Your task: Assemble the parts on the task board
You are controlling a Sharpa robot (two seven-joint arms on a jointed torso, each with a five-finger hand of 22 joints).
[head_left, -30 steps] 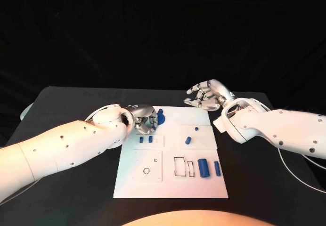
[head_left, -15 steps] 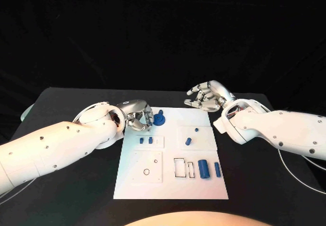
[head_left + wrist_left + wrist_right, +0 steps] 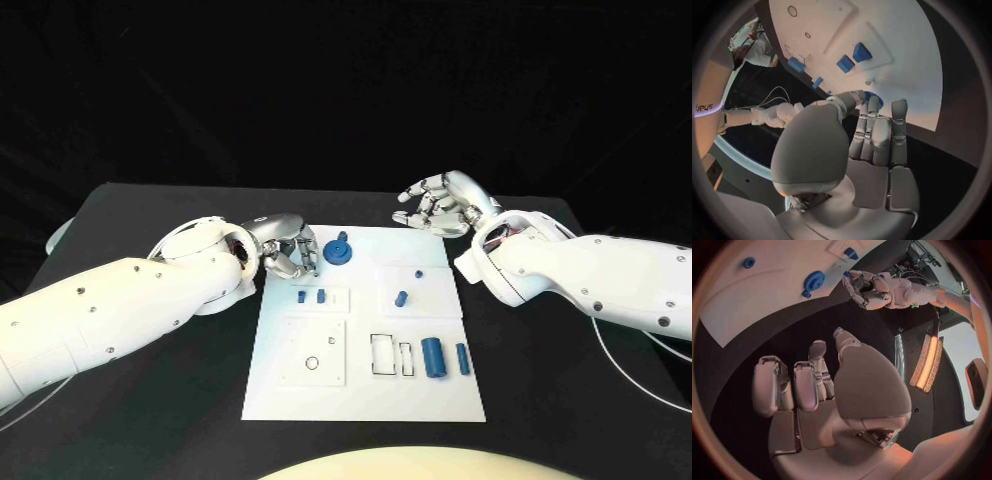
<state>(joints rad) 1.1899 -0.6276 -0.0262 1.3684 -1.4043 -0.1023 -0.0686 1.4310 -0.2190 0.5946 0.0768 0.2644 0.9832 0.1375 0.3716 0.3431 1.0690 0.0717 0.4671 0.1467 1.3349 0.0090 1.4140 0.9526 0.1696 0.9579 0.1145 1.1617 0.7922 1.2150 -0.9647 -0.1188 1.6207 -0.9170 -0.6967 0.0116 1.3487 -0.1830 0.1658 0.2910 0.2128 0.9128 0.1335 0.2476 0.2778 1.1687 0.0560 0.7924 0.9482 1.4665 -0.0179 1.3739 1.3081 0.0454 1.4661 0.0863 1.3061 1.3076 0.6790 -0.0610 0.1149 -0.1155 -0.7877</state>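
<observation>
Your left hand (image 3: 289, 249) sits at the far-left edge of the task board (image 3: 361, 390), fingers curled in, a small part pinched between their tips; the blue gear-like part (image 3: 339, 250) stands on the board just beside its fingertips, apart from them

Your right hand (image 3: 440, 205) hovers off the board's far-right corner, fingers loosely bent and apart, holding nothing

Other parts lie loose on the board: two small blue pieces (image 3: 310, 296) in the left recess, a blue peg (image 3: 400, 297) mid-board, two blue cylinders (image 3: 444, 357) near the right edge

Judgement: you're partway through handling a small part; gear looks placed, several pieces not yet seated. Next move calls for placing the small part already in your left hand

Writing: none legible on the board; lettering at the left wrist view's rim too cut off to read
</observation>
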